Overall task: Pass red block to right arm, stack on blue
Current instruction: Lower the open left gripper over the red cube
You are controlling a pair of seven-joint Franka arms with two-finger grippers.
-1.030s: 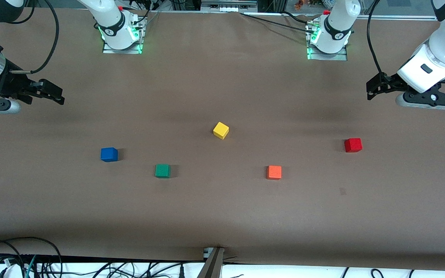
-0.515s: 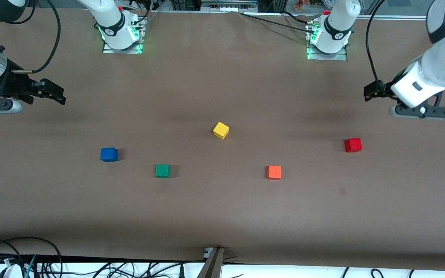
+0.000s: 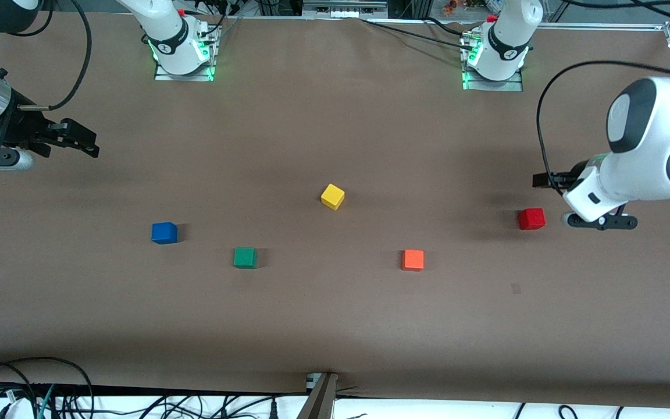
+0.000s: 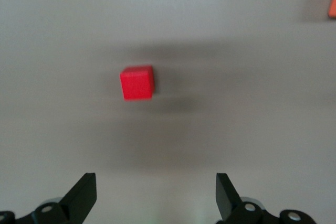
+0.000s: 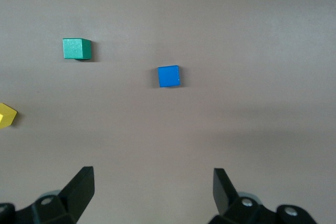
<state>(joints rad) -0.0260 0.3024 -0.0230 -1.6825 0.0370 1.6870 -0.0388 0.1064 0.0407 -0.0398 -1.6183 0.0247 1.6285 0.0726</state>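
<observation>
The red block [image 3: 531, 219] rests on the brown table toward the left arm's end; the left wrist view shows it [image 4: 137, 83] ahead of the fingertips. My left gripper [image 3: 546, 181] hangs high over the table, still well above it, open and empty [image 4: 155, 178]. The blue cube [image 3: 164, 233] sits toward the right arm's end and shows in the right wrist view [image 5: 168, 76]. My right gripper [image 3: 82, 142] waits over the table's edge at the right arm's end, open with nothing between its fingers [image 5: 152, 171].
A yellow cube [image 3: 332, 196] lies mid-table, tilted in plan. A green cube [image 3: 245, 257] sits beside the blue one, nearer the front camera. An orange cube [image 3: 413, 259] lies between the green cube and the red block. Cables run along the table's front edge.
The left arm has swung down and inward, bringing its open gripper nearer the red block, still well above the table. The right arm and all cubes have stayed put.
</observation>
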